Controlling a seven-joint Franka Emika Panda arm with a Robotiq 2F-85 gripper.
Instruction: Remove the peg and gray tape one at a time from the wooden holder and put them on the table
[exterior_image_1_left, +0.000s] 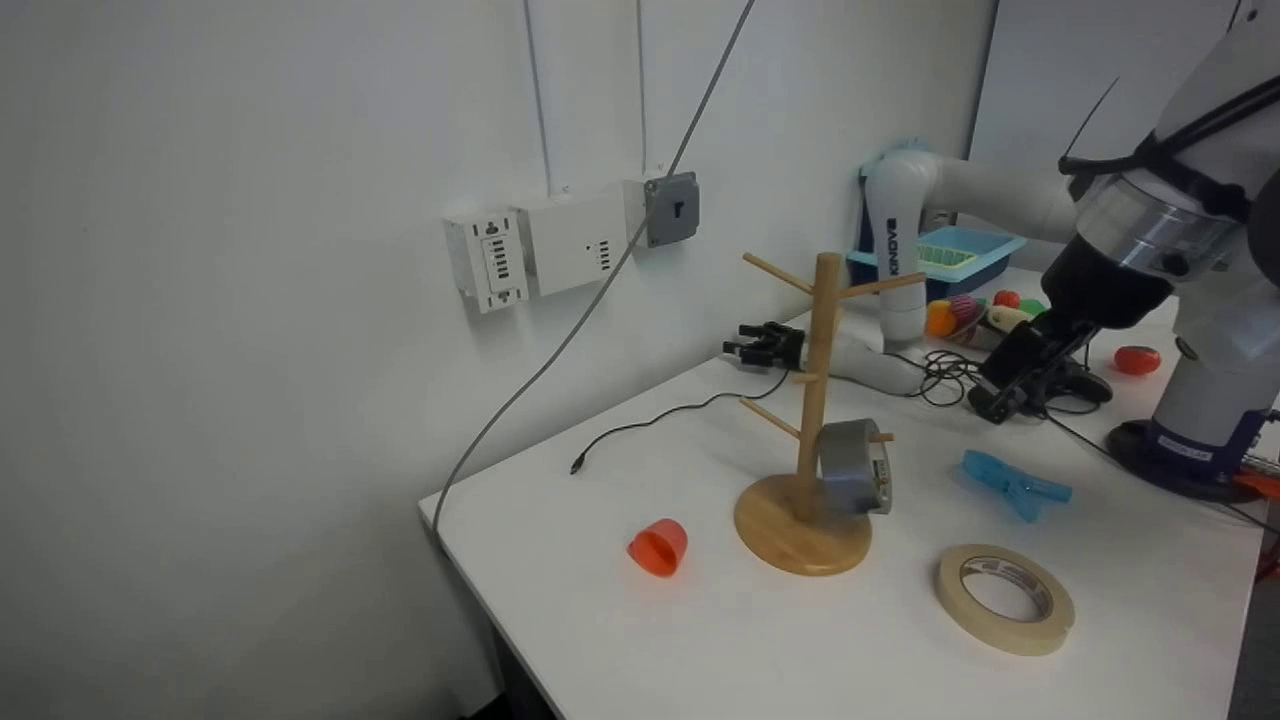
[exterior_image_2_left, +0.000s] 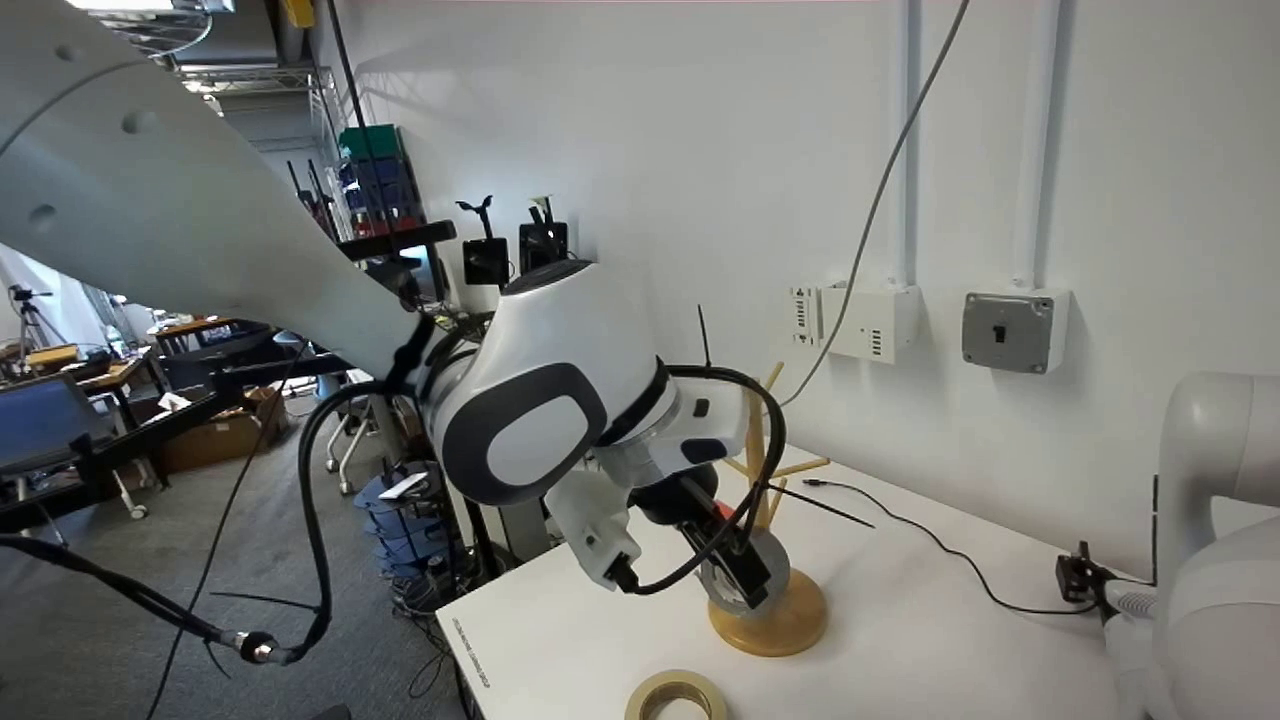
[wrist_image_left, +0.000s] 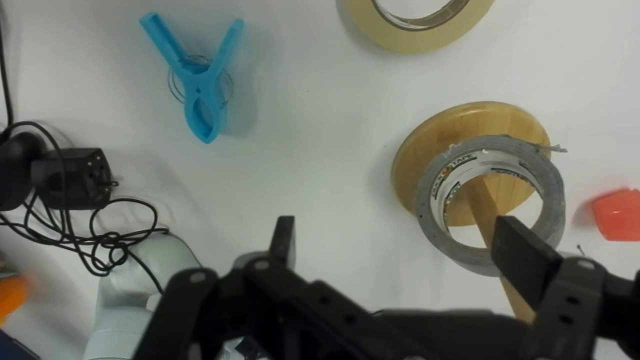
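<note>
Holds claw (wrist_image_left: 395, 225) spread wide, released, with jaws well apart; hovers above white table (exterior_image_1_left: 800, 655), clear of gray tape (exterior_image_1_left: 845, 468) hung on wooden holder (exterior_image_1_left: 815, 405).

In the wrist view, a broad stretch of counter (wrist_image_left: 310, 165) between the peg (wrist_image_left: 200, 82) and the wooden holder (wrist_image_left: 465, 121) leaves us room to pass, with tangled black cables (wrist_image_left: 112, 242) cluttering the left side. One finger of our widely parted pincer (wrist_image_left: 395, 230) overlaps the gray tape (wrist_image_left: 426, 202); whether they touch, we cannot tell. In an exterior view, we find the holder's upper branches jutting outward and the tan roll (exterior_image_1_left: 958, 595) and orange-red cup (exterior_image_1_left: 660, 546) near its base.
</note>
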